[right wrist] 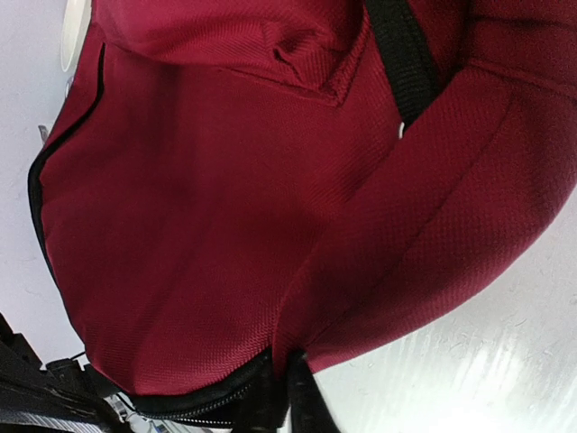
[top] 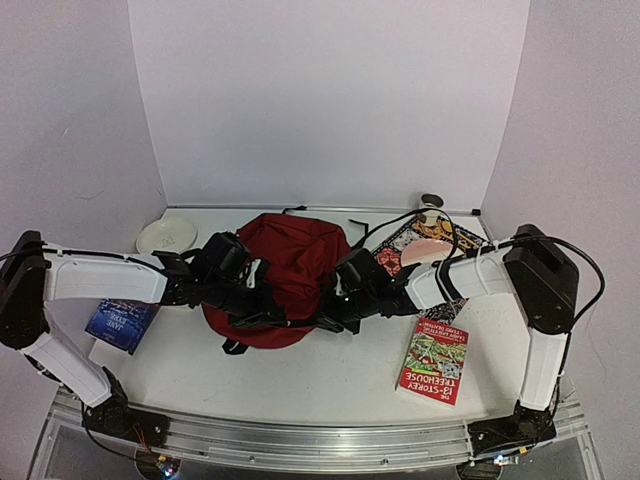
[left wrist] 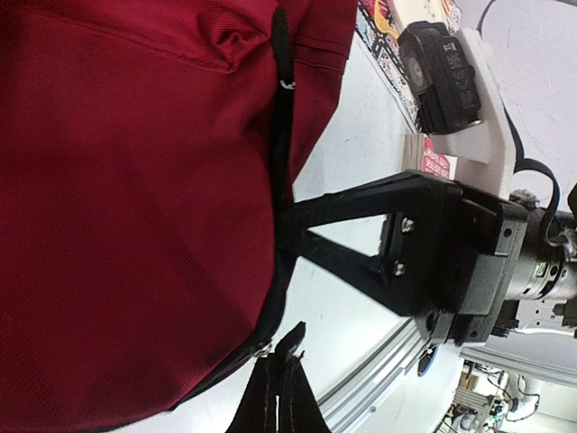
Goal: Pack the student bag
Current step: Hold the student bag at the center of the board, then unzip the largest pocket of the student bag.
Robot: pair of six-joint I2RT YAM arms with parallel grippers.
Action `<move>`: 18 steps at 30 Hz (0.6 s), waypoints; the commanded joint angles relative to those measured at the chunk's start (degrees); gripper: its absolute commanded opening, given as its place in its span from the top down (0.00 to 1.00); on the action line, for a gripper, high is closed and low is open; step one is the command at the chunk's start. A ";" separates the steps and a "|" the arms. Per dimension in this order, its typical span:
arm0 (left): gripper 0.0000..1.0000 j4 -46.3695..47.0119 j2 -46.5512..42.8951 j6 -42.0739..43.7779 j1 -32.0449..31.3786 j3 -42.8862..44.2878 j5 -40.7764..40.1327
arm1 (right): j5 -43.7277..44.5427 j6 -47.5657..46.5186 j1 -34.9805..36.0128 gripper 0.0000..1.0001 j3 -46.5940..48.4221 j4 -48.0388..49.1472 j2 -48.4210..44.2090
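The student bag (top: 285,270), a dark red backpack with black straps, lies at the middle of the table. It fills the left half of the left wrist view (left wrist: 135,198) and the right wrist view (right wrist: 234,180). My left gripper (top: 262,306) is at its near left edge. There its jaws (left wrist: 278,363) are shut on a black zipper pull tab (left wrist: 296,341) by the zipper's end. My right gripper (top: 326,318) is at the near right edge. Its fingers (right wrist: 287,390) pinch a fold of red fabric next to the black zipper (right wrist: 194,401). In the left wrist view the right gripper (left wrist: 287,230) meets the bag's edge.
A white plate (top: 166,236) sits at the back left. A blue book (top: 122,323) lies under the left arm. A red and green "13-Storey Treehouse" book (top: 434,360) lies near right, with a patterned book (top: 400,245) and a pinkish dish (top: 432,250) behind it.
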 commanded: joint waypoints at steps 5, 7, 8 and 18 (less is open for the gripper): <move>1.00 -8.10 -10.53 2.12 -0.23 -5.12 -6.48 | 3.99 -7.90 -3.82 1.00 0.95 -7.86 -5.50; 1.00 -9.86 -12.36 2.03 -0.21 -6.24 -7.76 | 4.38 -9.47 -5.33 1.00 0.75 -8.86 -6.38; 1.00 -10.92 -13.18 2.03 -0.21 -6.73 -8.39 | 4.60 -10.10 -6.22 1.00 0.65 -9.27 -6.81; 1.00 -21.20 -21.45 0.65 -0.01 -8.89 -17.57 | 7.64 -19.77 -15.32 1.00 4.17 -14.80 -6.88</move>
